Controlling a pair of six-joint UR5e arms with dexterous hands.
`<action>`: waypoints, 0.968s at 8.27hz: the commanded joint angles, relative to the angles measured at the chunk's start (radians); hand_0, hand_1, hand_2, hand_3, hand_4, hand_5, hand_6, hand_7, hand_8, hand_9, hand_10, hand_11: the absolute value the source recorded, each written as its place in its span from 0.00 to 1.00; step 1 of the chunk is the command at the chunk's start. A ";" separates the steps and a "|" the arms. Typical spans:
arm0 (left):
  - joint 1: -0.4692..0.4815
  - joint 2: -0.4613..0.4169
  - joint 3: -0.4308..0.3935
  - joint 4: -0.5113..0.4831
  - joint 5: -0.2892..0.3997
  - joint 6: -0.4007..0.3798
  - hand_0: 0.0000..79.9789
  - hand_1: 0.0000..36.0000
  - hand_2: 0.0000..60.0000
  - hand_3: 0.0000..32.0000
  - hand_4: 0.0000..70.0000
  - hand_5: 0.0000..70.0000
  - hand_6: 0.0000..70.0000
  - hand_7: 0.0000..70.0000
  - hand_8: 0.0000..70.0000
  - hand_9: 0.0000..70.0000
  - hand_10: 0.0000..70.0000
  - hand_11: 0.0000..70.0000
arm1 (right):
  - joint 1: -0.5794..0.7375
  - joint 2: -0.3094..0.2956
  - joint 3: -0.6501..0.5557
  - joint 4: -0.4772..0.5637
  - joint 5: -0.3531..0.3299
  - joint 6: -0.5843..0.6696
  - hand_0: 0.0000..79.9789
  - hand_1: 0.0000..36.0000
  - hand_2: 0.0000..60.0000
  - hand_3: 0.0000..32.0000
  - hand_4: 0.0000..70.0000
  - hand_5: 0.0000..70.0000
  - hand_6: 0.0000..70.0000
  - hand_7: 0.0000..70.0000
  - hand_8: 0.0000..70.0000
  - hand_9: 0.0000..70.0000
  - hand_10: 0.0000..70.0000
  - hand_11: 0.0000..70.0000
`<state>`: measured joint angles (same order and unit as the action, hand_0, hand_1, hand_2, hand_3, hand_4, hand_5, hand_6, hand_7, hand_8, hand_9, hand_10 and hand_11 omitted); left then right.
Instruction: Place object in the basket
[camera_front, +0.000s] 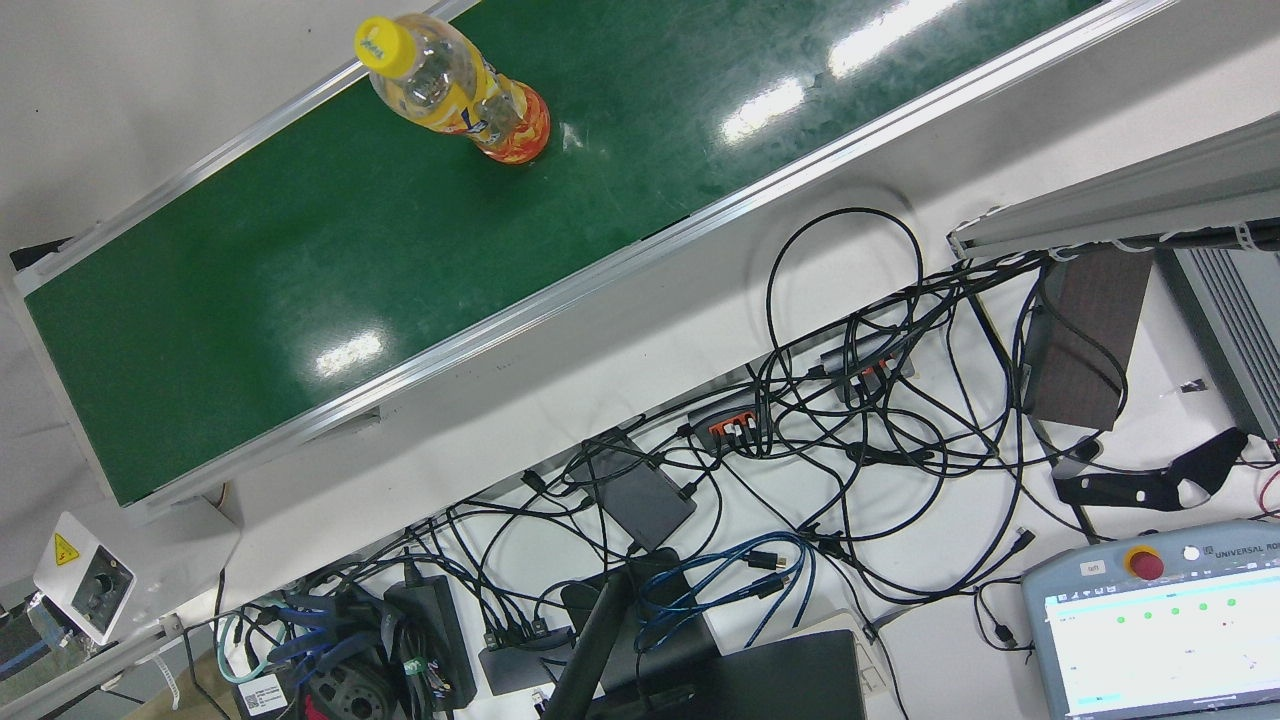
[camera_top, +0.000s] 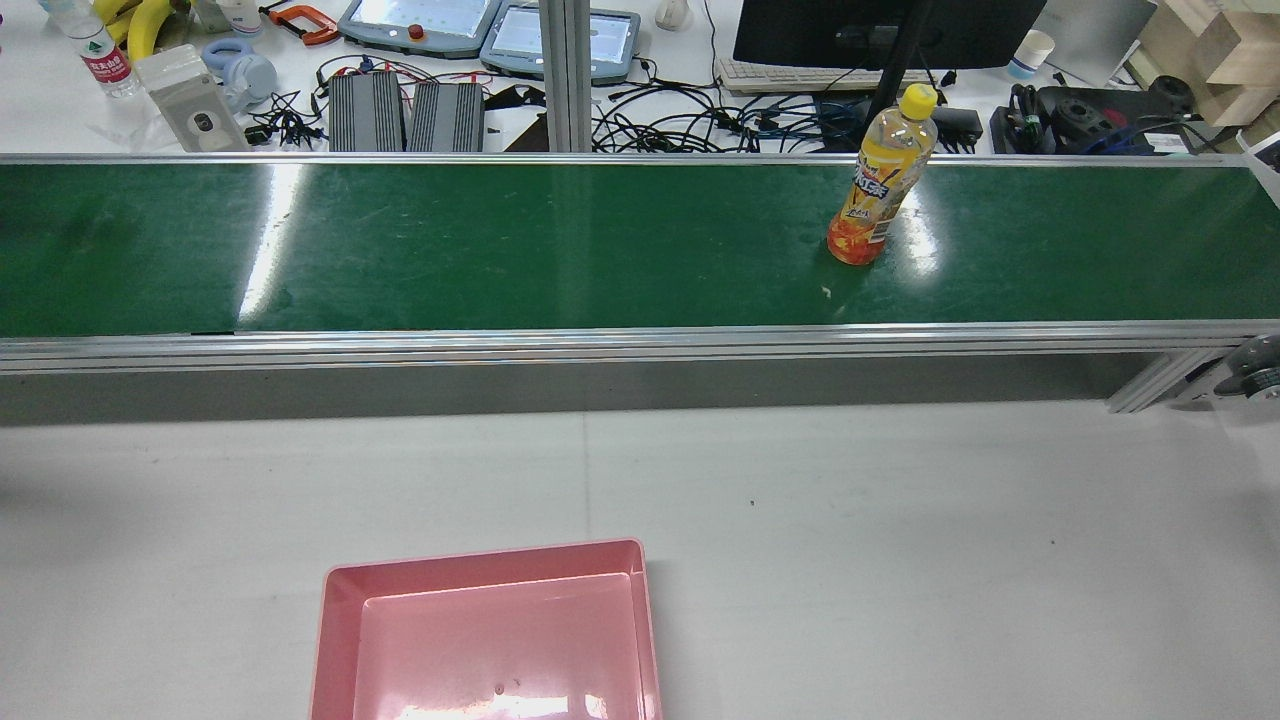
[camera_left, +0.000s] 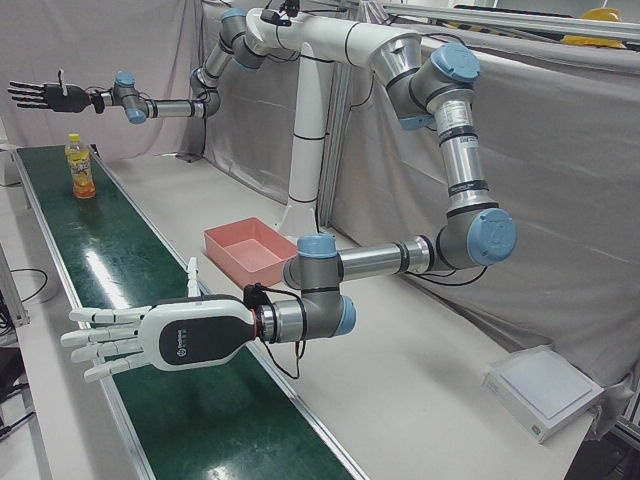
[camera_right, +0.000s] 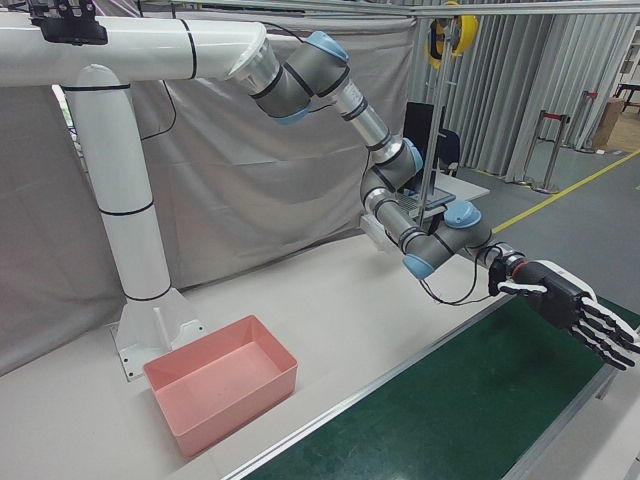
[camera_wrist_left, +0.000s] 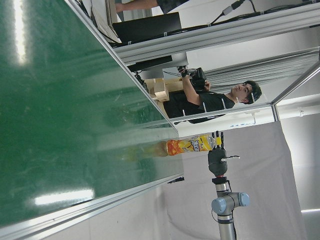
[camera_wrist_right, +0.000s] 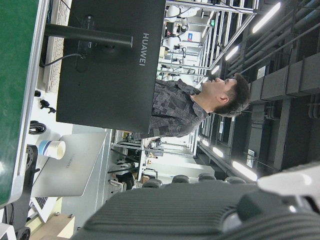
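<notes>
Green conveyor belt (camera_top: 500, 250) carrying one upright bottle (camera_top: 880, 190); both robot hands released.

Yellow-capped, with an orange and yellow label, the bottle stands on the belt toward the robot's right end, about midway between the rails in the rear view; the right robot hand (camera_left: 40, 95), black, hangs in the air beyond and above it, fingers spread, grasping nothing, apart from the bottle; the left robot hand (camera_left: 150, 338), white, is held flat over the other end of the belt, fingers apart and empty, well away from the bottle; the pink basket (camera_top: 485, 570) sits on the white desk (camera_top: 900, 550) beside the belt, between the two ends.
</notes>
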<state>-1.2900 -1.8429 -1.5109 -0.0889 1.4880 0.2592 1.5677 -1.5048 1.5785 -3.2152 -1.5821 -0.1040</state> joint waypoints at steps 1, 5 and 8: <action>0.000 -0.001 0.000 0.000 0.000 0.000 0.61 0.06 0.00 0.22 0.00 0.19 0.00 0.00 0.06 0.01 0.00 0.00 | 0.000 0.000 0.000 0.000 0.001 0.000 0.00 0.00 0.00 0.00 0.00 0.00 0.00 0.00 0.00 0.00 0.00 0.00; -0.002 -0.001 -0.003 0.000 0.000 -0.002 0.61 0.05 0.00 0.29 0.00 0.18 0.00 0.00 0.07 0.02 0.00 0.00 | 0.000 0.000 0.000 0.000 0.001 0.000 0.00 0.00 0.00 0.00 0.00 0.00 0.00 0.00 0.00 0.00 0.00 0.00; -0.002 0.002 -0.009 0.000 0.000 -0.002 0.61 0.05 0.00 0.31 0.00 0.18 0.00 0.00 0.06 0.01 0.00 0.00 | 0.000 0.000 0.000 0.000 0.001 0.001 0.00 0.00 0.00 0.00 0.00 0.00 0.00 0.00 0.00 0.00 0.00 0.00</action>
<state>-1.2914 -1.8428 -1.5170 -0.0889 1.4880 0.2578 1.5675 -1.5048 1.5780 -3.2152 -1.5815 -0.1043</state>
